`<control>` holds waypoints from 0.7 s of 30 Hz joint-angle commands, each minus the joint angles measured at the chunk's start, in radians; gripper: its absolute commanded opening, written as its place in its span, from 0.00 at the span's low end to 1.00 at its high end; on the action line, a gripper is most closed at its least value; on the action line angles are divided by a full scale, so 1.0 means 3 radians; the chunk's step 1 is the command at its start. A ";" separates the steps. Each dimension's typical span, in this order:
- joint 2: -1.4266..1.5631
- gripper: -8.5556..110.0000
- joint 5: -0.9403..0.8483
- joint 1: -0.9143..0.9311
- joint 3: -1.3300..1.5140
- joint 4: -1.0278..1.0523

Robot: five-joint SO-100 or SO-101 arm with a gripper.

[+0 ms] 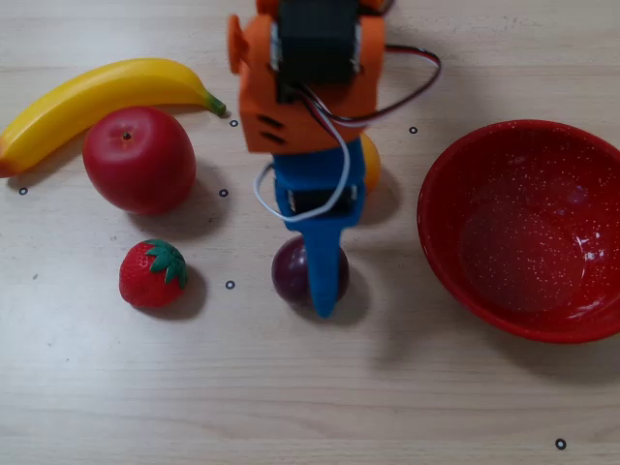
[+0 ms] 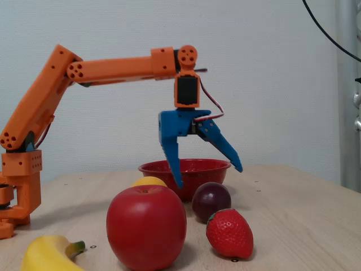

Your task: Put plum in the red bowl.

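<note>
The pale wood-grain table (image 1: 291, 407) carries a yellow banana (image 1: 97, 97), red apple (image 1: 139, 159), red strawberry (image 1: 152, 274), dark purple plum (image 1: 288, 271), orange-yellow round fruit (image 1: 372, 161) and speckled red bowl (image 1: 528, 228).

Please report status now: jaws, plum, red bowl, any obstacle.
Gripper open, jaws spread above the plum, not gripping. Plum on the table, outside the red bowl. Bowl empty. Orange fruit close behind the plum; path to the bowl looks free.

Overhead view: blue gripper (image 1: 320, 276) is pointing down the frame, its jaw tip lying over the plum (image 1: 293, 272), w/ most of the plum showing left of the jaw. Red bowl (image 1: 441, 184) is sitting well right of the jaws. Strawberry (image 1: 152, 274) is lying left of them.
</note>
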 commanded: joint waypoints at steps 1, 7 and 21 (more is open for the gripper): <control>0.0102 0.47 -0.0112 0.0107 -0.0368 -0.0015; -0.0061 0.47 -0.0159 0.0087 -0.0496 -0.0020; -0.0256 0.46 -0.0235 -0.0082 -0.0557 -0.0066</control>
